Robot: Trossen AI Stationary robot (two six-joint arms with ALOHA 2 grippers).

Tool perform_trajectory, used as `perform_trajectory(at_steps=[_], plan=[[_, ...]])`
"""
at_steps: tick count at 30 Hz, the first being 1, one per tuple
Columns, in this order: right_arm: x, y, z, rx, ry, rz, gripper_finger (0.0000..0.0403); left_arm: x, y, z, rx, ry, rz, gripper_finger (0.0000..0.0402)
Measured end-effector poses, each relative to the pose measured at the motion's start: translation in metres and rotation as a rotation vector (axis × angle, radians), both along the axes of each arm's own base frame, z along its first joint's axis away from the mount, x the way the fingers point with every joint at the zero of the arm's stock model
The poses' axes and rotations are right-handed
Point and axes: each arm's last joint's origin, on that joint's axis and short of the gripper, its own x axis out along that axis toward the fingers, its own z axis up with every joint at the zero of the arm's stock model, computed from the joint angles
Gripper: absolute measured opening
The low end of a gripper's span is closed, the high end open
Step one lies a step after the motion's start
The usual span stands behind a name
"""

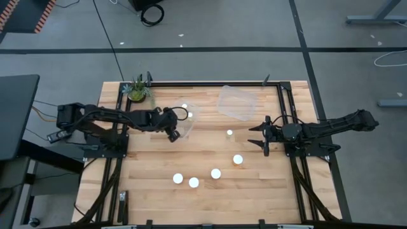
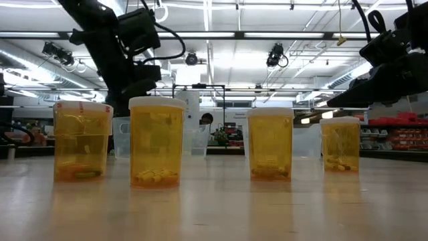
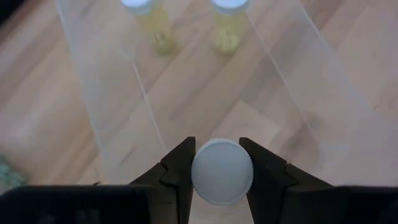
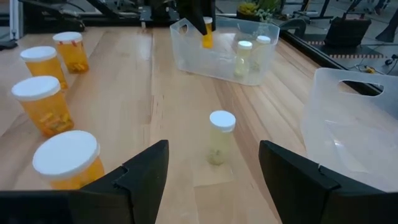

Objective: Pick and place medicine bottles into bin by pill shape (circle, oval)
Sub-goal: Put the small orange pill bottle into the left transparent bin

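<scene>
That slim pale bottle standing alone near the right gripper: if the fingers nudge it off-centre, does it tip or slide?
Probably tips: the slim bottle looks tall for its narrow base. It seems nearly empty, so likely light and easily knocked. Once down, its round body would probably roll on the smooth table. The right gripper is open, not touching it.

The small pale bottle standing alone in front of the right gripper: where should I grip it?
Grip the small pale bottle across its narrow body, just under the white cap. It stands upright and clear of neighbours, so the open right gripper can approach level, straight ahead.
</scene>
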Motion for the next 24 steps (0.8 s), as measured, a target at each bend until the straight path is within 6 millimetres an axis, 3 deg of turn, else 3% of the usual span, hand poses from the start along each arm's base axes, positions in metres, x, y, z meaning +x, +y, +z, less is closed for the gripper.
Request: perform_trajectory(at_steps=[14,24], plan=[[0.000,0.000,0.000,-0.001,0.005,-0.001,0.0257,-0.007,0.001,-0.012,-0.053,-0.029,0.111,0.0122],[0.000,0.000,0.000,0.000,0.004,-0.001,0.0257,-0.007,0.001,-0.012,-0.053,-0.030,0.110,0.0155]])
